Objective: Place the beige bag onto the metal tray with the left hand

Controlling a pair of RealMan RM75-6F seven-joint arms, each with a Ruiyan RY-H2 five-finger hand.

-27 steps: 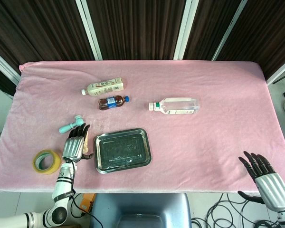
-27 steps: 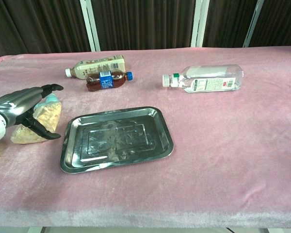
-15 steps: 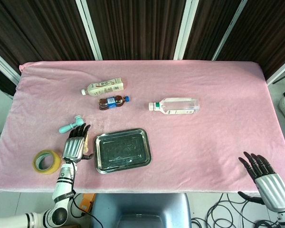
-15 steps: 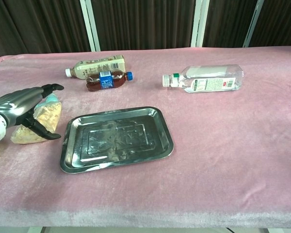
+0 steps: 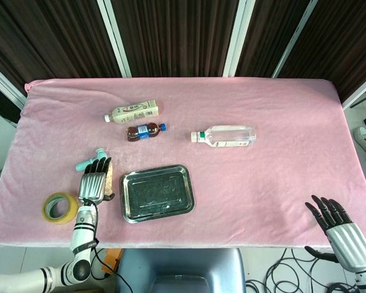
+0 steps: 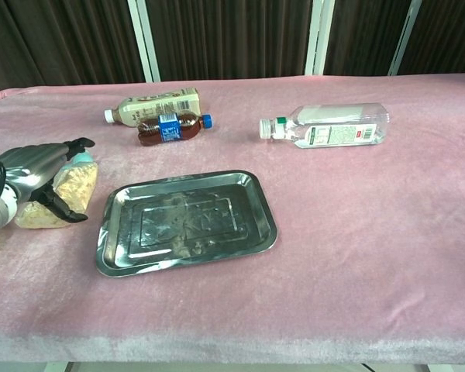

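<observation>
The beige bag [image 6: 71, 188] lies on the pink cloth just left of the metal tray [image 6: 186, 221], mostly hidden in the head view where only a sliver of the bag [image 5: 110, 179] shows. My left hand [image 6: 32, 168] lies over the bag's top and left side, fingers stretched along it and thumb at its near side, without closing on it. Seen from the head, the left hand [image 5: 94, 183] sits beside the tray [image 5: 157, 194]. My right hand [image 5: 338, 222] hovers open off the table's near right corner, fingers spread.
A yellow tape roll [image 5: 60, 207] lies left of my left hand and a teal object [image 5: 85, 163] just beyond it. Farther back lie a beige bottle [image 6: 155, 105], a brown bottle [image 6: 169, 129] and a clear bottle [image 6: 329, 125].
My left hand has shifted a little left and lower over the bag. The bag, tray and right hand have not moved.
</observation>
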